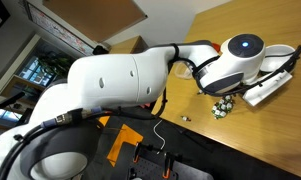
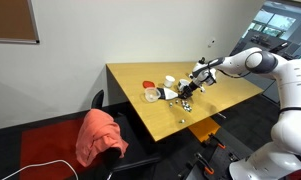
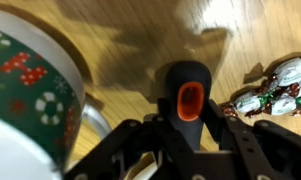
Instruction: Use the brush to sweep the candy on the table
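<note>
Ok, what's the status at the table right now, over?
Claw shut on the brush. Candy clustered beside it on the table. Patterned mug close on the opposite side.

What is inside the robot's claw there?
The gripper holds a black brush with an orange patch, over the table, near the candy. Its bristles cannot be seen, as the handle covers them.

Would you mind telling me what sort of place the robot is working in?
Probably an office or meeting room: a large wooden table, a corkboard on the wall, and a chair draped with a red cloth.
</note>
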`<action>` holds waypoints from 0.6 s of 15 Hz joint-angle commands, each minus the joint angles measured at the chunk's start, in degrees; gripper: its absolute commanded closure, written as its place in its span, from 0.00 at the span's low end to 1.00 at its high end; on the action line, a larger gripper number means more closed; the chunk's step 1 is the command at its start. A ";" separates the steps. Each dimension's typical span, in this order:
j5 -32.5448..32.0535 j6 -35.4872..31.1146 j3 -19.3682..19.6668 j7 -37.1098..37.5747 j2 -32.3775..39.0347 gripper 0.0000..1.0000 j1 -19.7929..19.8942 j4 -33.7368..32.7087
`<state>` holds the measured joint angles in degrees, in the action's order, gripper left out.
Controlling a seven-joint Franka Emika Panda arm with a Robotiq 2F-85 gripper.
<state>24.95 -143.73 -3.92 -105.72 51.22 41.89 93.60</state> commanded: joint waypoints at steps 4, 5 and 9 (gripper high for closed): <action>-1.02 -2.24 -1.86 -2.23 -9.31 0.84 0.98 9.24; -0.98 -1.97 -1.75 -2.09 -10.63 0.84 0.96 10.23; -0.23 -1.32 -1.61 -2.88 -16.23 0.84 1.17 14.79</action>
<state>24.65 -144.65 -5.01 -106.81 41.35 42.25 102.25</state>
